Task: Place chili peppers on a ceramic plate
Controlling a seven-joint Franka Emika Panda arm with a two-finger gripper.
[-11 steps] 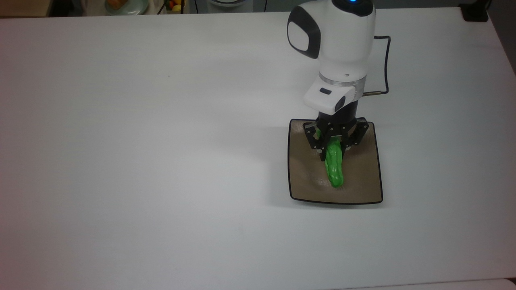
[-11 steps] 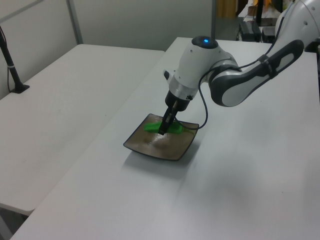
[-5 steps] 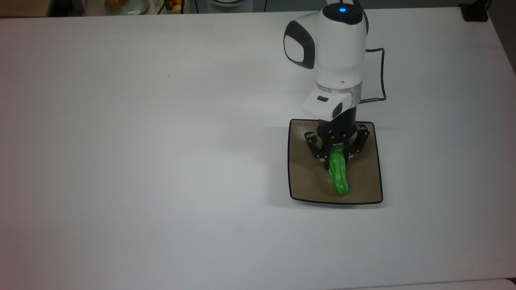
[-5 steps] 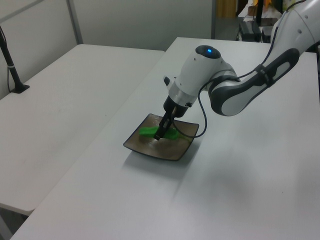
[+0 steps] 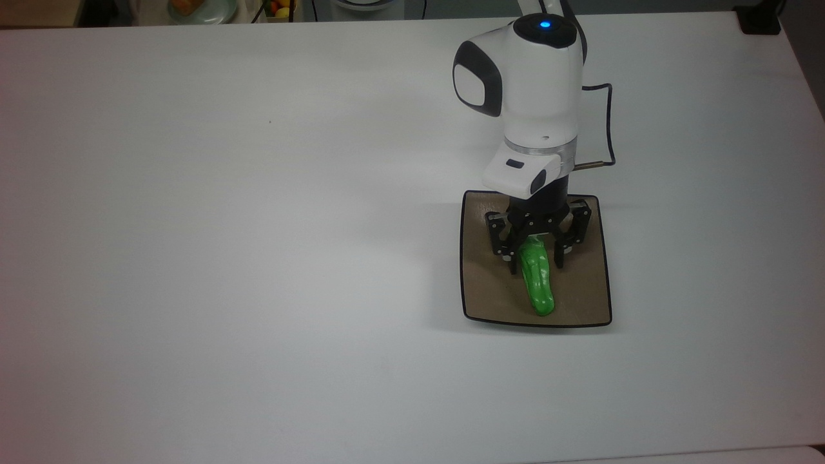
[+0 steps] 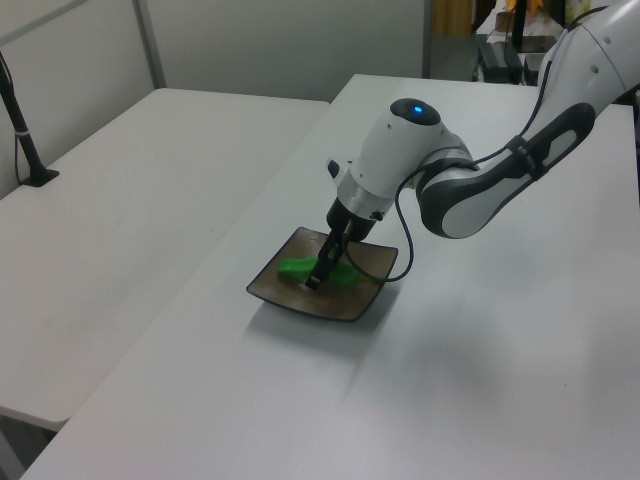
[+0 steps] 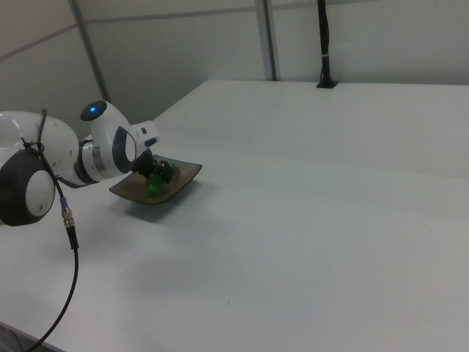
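Top view shows the chili pepper (image 5: 537,283) lying on the ceramic plate (image 5: 483,290), with the gripper (image 5: 537,264) spread wide astride it; placement looks done, only withdrawal remains.

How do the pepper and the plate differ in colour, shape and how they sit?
The chili pepper is bright green; the ceramic plate is tan-brown with a dark rim. The pepper is long and narrow; the plate is square and wider. The pepper lies on the plate; the plate sits on the table.
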